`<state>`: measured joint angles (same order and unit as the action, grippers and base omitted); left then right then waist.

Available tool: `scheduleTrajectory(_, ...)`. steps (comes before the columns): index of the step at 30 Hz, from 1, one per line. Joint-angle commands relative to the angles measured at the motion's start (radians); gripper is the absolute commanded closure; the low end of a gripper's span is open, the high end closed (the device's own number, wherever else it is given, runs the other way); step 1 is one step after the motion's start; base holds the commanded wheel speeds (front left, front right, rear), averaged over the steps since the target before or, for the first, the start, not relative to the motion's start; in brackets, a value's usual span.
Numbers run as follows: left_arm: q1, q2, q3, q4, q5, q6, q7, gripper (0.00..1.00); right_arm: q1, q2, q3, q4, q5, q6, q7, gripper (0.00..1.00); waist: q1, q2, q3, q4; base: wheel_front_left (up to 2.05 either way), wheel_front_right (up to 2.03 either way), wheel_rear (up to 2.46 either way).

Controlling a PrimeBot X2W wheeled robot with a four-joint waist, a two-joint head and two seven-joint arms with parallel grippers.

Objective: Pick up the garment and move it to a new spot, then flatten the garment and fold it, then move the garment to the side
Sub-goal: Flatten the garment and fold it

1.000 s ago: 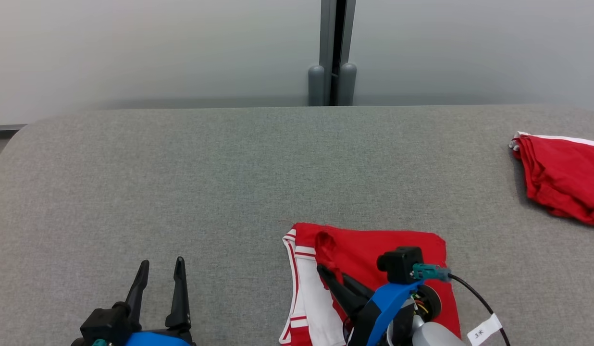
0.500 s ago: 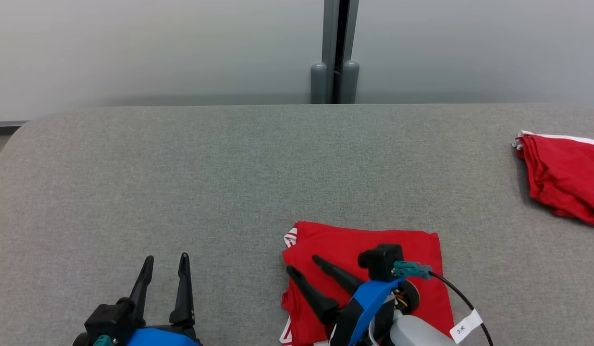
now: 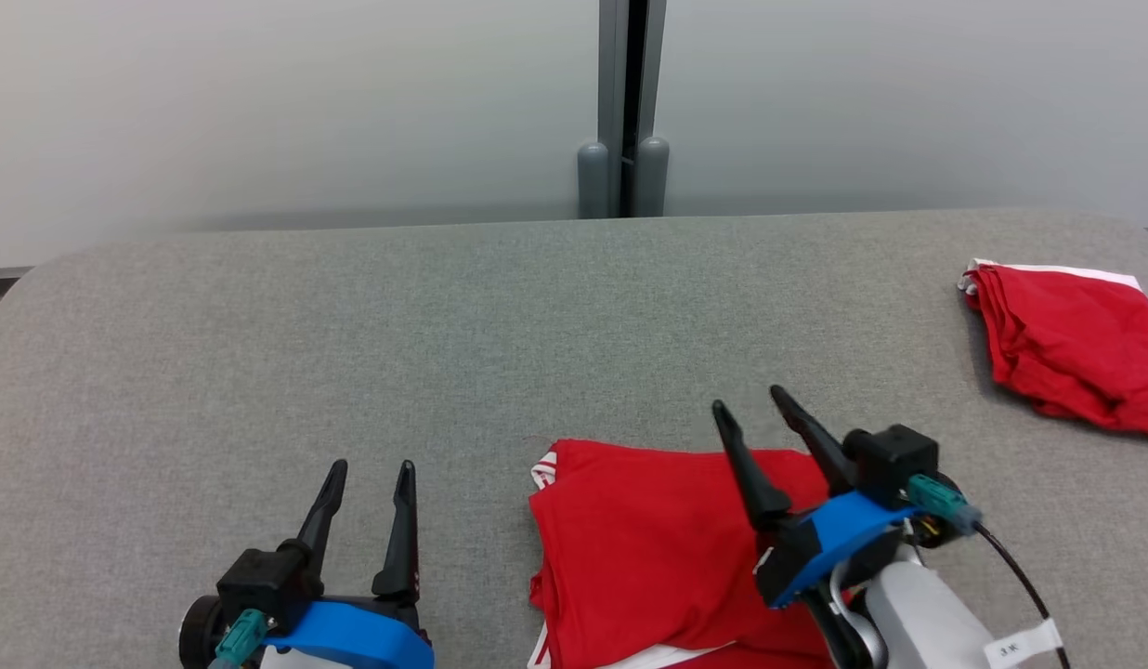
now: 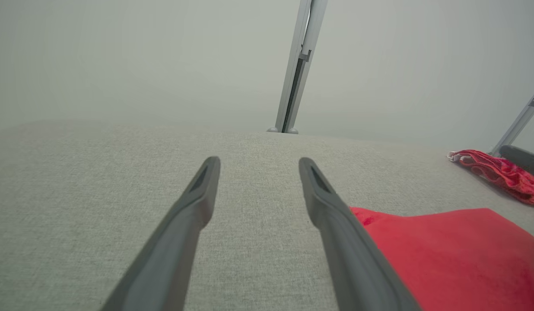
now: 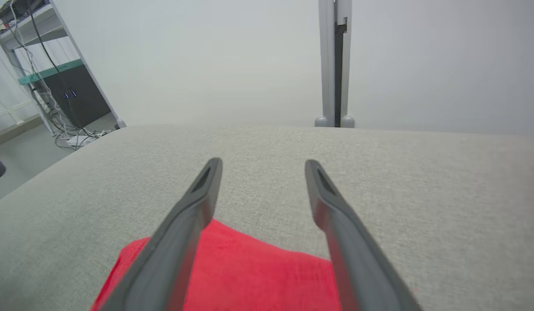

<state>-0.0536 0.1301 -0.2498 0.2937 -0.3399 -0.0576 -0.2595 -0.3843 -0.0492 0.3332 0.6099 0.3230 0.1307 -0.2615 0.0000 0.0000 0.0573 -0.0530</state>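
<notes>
Head view: a folded red garment (image 3: 658, 548) is lying on a grey fabric-covered table (image 3: 444, 307), at its near edge, with thin white trim peeking out along its left and bottom edges. The right gripper (image 3: 748, 400) is hovering over the garment's far right corner, its two dark fingers spread wide and holding nothing. The left gripper (image 3: 373, 465) is waiting just left of the garment, over bare table, fingers likewise spread and empty. Judging by its neat square shape, the garment is looking folded already, so the right gripper is probably standing open after letting go of the fold. A second red garment (image 3: 1066, 344) is lying folded well to the right of and beyond the first one. A grey post (image 3: 623, 111) is rising against the pale wall, straight beyond the folded garment. A white tag (image 3: 1024, 643) is hanging on the right arm's cable, right of the garment; it is showing tiny print, perhaps beginning with a 3, too small to read. Left wrist view: the left gripper's fingers (image 4: 193, 203) are pointing across bare table, wide apart, with the folded garment lying just beside the right-hand finger and not touching it as far as one can tell. Right wrist view: the right gripper's fingers (image 5: 198, 203) are standing wide above the garment's far edge, with nothing between them; shelving with cables (image 5: 55, 86) is standing off the table, far beyond and left of the garment. No brand is showing on the garment.
</notes>
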Motion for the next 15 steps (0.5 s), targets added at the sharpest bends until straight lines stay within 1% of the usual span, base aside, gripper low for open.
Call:
scheduleTrajectory(1,-0.014,-0.002,-0.006,0.005,0.006,0.002,0.000,0.00,0.030,-0.003,-0.026,-0.021,-0.027,0.000,-0.004,0.00,0.0000,0.0000,-0.007,-0.005,0.00,0.00,0.00)
scheduleTrajectory(4,-0.016,-0.013,-0.011,0.022,0.003,0.010,-0.001,0.00,0.104,-0.002,-0.125,-0.098,-0.110,0.000,-0.004,0.00,0.0000,0.0000,-0.024,-0.011,0.00,0.00,0.00)
scheduleTrajectory(7,-0.006,-0.022,-0.014,0.039,-0.003,0.016,-0.002,0.00,0.177,-0.002,-0.193,-0.157,-0.149,0.000,-0.004,0.00,0.0000,0.0000,-0.040,-0.015,0.00,0.00,0.00)
scheduleTrajectory(10,0.009,-0.029,-0.015,0.053,-0.015,0.021,-0.003,0.00,0.240,-0.002,-0.244,-0.196,-0.183,0.000,-0.004,0.00,0.0000,0.0000,-0.057,-0.017,0.00,0.00,0.00)
scheduleTrajectory(15,0.031,-0.034,-0.002,0.059,-0.038,0.022,-0.004,0.00,0.309,-0.002,-0.296,-0.244,-0.196,0.000,-0.004,0.00,0.0000,0.0000,-0.070,-0.018,0.00,0.00,0.00)
